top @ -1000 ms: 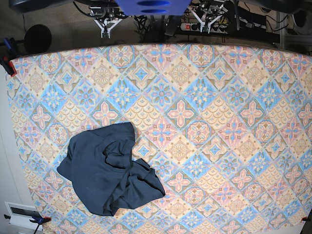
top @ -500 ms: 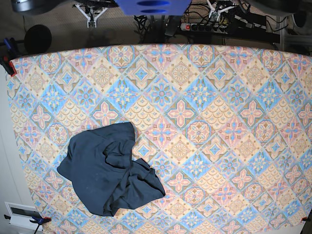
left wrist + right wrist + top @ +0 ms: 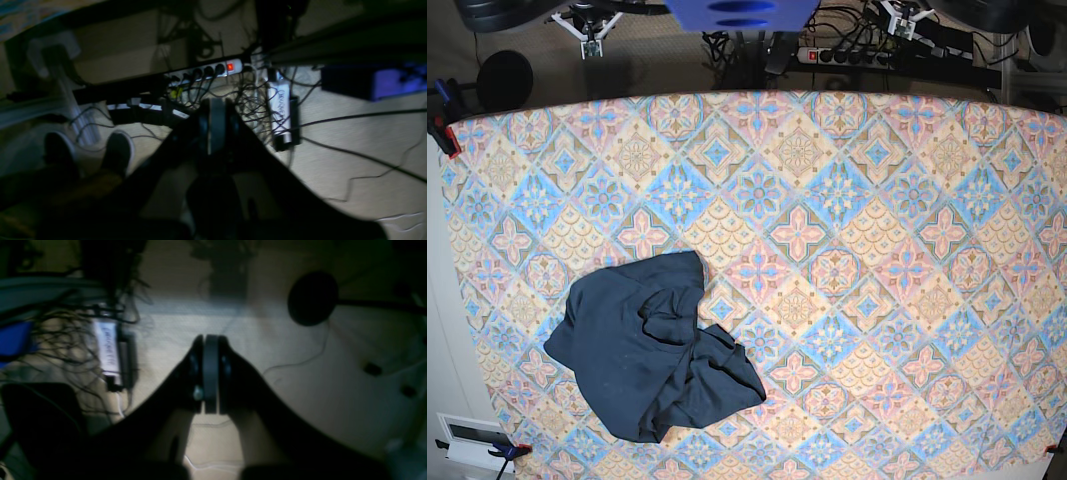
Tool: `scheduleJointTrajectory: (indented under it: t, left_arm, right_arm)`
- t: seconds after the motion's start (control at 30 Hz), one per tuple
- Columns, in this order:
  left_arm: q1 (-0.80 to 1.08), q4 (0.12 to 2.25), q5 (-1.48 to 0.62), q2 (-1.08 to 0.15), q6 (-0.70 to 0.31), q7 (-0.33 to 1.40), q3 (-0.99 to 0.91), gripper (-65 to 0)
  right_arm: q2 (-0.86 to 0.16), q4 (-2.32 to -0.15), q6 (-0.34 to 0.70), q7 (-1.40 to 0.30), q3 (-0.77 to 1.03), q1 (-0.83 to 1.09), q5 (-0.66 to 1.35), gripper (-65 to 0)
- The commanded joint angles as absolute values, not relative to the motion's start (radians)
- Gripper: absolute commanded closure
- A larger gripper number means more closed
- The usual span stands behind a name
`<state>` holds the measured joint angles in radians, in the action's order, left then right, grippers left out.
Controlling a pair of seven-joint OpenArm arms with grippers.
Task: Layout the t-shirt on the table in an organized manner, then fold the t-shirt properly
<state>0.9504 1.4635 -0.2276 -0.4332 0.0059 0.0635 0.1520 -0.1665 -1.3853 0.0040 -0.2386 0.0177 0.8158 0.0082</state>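
Observation:
The dark navy t-shirt (image 3: 652,350) lies crumpled in a heap on the near left part of the patterned table (image 3: 877,250). No label mark shows on it. Both grippers hang beyond the table's far edge, well away from the shirt. My right gripper (image 3: 587,35) is at the top left of the base view, and its wrist view shows it (image 3: 210,340) shut and empty over the floor. Top right in the base view is my left gripper (image 3: 897,18), likewise shut (image 3: 216,103) on nothing above a tangle of cables.
Behind the table a power strip (image 3: 847,55) (image 3: 203,71) and cables lie on the floor. A black round object (image 3: 505,78) (image 3: 313,298) stands at the far left. A person's shoes (image 3: 116,150) show in the left wrist view. Clamps hold the cloth's left corners (image 3: 442,130).
Both grippers have drifted outward along the far edge, the right one to the left and the left one to the right in the base view. The t-shirt has not moved.

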Motion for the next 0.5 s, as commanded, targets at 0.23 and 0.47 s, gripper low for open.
scheduleJointTrajectory:
  t: [0.23,0.47]
  left_arm:
    - [1.115,1.765,-0.239,-0.430,0.008,0.056,0.064,0.0]
    - [1.194,2.020,-0.232,-0.384,0.008,0.061,-0.024,0.0]
  right_arm:
    - [-0.272,-1.701,-0.002,-0.229,0.027,0.963,0.303,0.0]
    - [-0.288,-1.979,-0.002,-0.397,0.114,0.997,0.317,0.0]
